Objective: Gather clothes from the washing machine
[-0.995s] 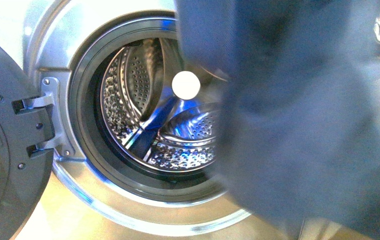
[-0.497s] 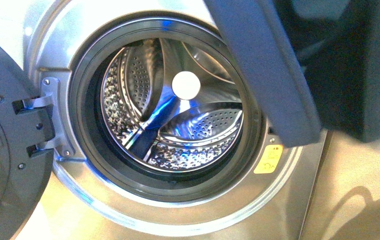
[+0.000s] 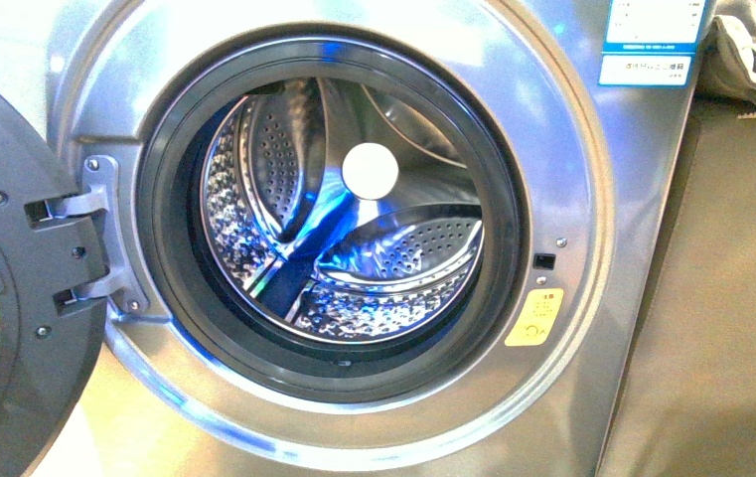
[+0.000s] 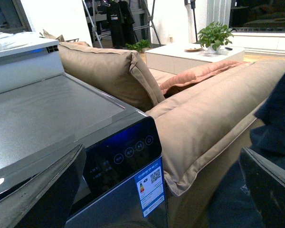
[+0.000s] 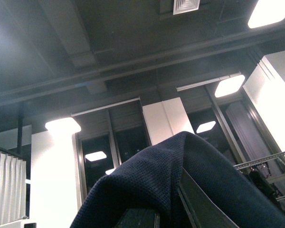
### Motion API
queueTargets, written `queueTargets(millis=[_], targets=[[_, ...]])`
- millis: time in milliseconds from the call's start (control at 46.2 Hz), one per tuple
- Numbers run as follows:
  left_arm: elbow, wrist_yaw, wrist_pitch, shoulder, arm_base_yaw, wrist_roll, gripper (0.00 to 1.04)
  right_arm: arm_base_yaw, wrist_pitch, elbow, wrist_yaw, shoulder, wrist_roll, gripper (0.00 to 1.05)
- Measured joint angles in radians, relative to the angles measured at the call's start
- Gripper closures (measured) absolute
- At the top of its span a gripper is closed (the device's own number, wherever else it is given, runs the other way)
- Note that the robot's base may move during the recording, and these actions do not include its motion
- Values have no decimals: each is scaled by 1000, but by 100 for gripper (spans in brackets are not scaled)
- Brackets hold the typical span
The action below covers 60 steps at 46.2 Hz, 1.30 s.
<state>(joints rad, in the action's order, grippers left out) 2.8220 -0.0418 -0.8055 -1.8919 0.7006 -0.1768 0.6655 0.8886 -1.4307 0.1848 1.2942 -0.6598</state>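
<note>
The grey metallic front-loading washing machine [image 3: 592, 199] fills the front view. Its round dark-rimmed glass door [image 3: 26, 328] stands swung open at 9 o'clock of the porthole, and it hangs on two grey hinges. Inside the porthole the perforated steel drum [image 3: 254, 169] shows its bare shining wall with blue reflections, and a small white round disc [image 3: 370, 169] sits at the centre of the back. An orange-yellow square sticker [image 3: 535, 318] is on the front panel at 4 o'clock of the porthole, and a blue-white paper label [image 3: 649, 40] is at 1 o'clock. Beside the label, at 2 o'clock, lies a piece of beige cushion cloth [image 3: 741, 60].

In the left wrist view the left gripper [image 4: 161, 152] has its two dark fingers [image 4: 42, 190] spread wide apart, with nothing between them. Past them are the flat top of the machine and a tan padded sofa cushion [image 4: 109, 71]. The dark navy-blue fabric garment [image 4: 278, 118] hangs just beside one finger.

In the right wrist view the right gripper [image 5: 168, 213] points up to a dark ceiling. Its jaws stand close together and they clamp the garment, which drapes over them.
</note>
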Motion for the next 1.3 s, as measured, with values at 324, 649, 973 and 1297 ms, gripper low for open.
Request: queueTargets(millis=[324,649,973,1297], targets=[[0,0,0,1,0,0,6,-46,-135,42,162,0,124,101],[0,0,0,2,0,0,6,-3,-285,270,295,17,177,101],[0,0,0,2,0,-1,6,61,-617,526,571,-105,366,101],[0,0,0,2,0,-1,6,195,-821,688,623,-82,602,101]])
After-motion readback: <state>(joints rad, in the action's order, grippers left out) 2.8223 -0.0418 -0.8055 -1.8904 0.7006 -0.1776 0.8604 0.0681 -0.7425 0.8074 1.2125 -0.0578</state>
